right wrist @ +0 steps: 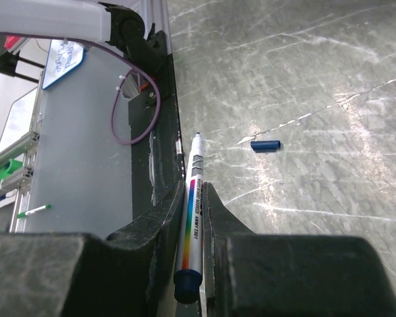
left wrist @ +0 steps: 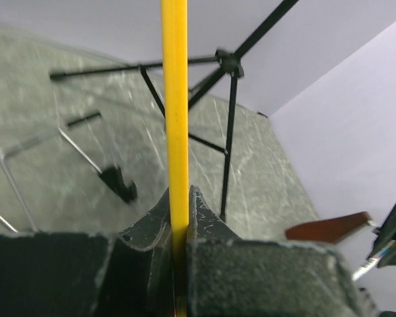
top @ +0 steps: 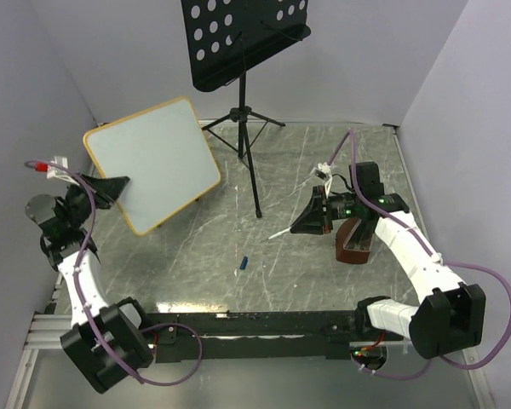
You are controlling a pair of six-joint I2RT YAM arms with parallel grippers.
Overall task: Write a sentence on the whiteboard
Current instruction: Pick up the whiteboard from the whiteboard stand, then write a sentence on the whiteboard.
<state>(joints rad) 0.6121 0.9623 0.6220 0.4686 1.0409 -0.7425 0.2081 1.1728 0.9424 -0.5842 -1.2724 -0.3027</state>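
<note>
One whiteboard (top: 152,162) is held up at the left, tilted over the table (top: 307,281). Its face looks plain white, with a thin orange frame around it. Its edge is pinched by the left gripper (top: 117,187). One blue cap (top: 244,263) is lying in the middle. One marker (right wrist: 191,228) is pinched by the right gripper (right wrist: 195,198).

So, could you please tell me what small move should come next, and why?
Probably bring the whiteboard rightward toward the right pincer: it grips the uncapped marker, the left pincer holds the board up, and its face looks blank.
</note>
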